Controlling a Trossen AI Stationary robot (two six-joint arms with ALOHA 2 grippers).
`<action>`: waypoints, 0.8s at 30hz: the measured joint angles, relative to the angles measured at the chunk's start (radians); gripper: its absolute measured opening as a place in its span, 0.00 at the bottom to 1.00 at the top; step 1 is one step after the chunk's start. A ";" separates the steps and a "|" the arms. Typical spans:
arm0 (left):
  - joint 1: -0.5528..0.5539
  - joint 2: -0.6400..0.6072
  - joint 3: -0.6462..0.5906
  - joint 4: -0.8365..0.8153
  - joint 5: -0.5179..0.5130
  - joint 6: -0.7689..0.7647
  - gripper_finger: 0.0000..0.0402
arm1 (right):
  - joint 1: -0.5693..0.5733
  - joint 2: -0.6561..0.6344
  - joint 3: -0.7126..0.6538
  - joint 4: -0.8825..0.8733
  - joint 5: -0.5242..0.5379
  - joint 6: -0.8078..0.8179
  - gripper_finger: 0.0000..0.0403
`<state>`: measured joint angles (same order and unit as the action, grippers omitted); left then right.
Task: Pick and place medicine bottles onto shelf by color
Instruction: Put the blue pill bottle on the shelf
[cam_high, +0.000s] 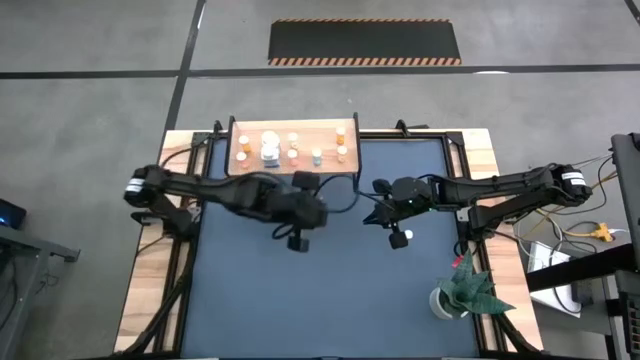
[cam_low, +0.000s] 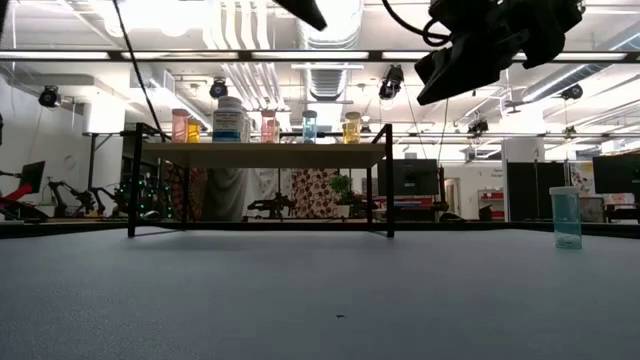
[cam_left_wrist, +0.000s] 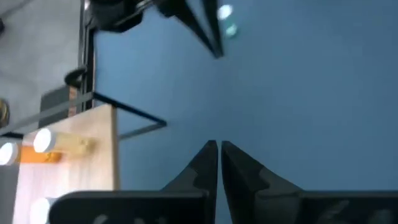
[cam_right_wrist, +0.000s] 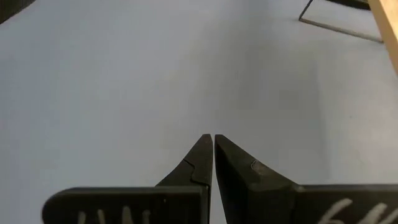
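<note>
The shelf (cam_high: 290, 148), a light wooden board on black legs, stands at the mat's far edge and carries several small bottles (cam_high: 270, 150) with orange, white and greenish bodies; it also shows in the low view (cam_low: 262, 155). One greenish bottle with a white cap (cam_low: 566, 217) stands upright on its base on the mat, right of centre (cam_high: 398, 238). My left gripper (cam_left_wrist: 219, 147) is shut and empty, above the mat just in front of the shelf's right end (cam_high: 328, 208). My right gripper (cam_right_wrist: 213, 138) is shut and empty, above the mat facing it (cam_high: 372, 188).
A white pot with a green plant (cam_high: 455, 295) stands at the mat's near right corner. The shelf's black legs (cam_low: 388, 180) stand on the mat. Cables hang between the arms (cam_high: 350, 200). The wooden table border (cam_high: 150, 280) runs round the dark mat.
</note>
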<state>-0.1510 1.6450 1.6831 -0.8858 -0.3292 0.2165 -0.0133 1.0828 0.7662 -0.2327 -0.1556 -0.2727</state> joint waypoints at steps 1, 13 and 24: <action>-0.016 -0.026 -0.040 0.030 0.000 0.000 0.01 | 0.000 0.000 0.000 0.000 0.000 0.021 0.02; -0.093 -0.333 -0.539 0.557 -0.005 0.040 0.01 | 0.000 -0.001 0.085 -0.312 0.000 0.437 0.02; -0.092 -0.449 -0.688 0.754 -0.023 0.140 0.01 | 0.000 0.043 0.234 -0.810 0.000 0.909 0.02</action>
<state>-0.2433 1.1961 0.9947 -0.1315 -0.3524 0.3568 -0.0128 1.1260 1.0003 -1.0423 -0.1555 0.6359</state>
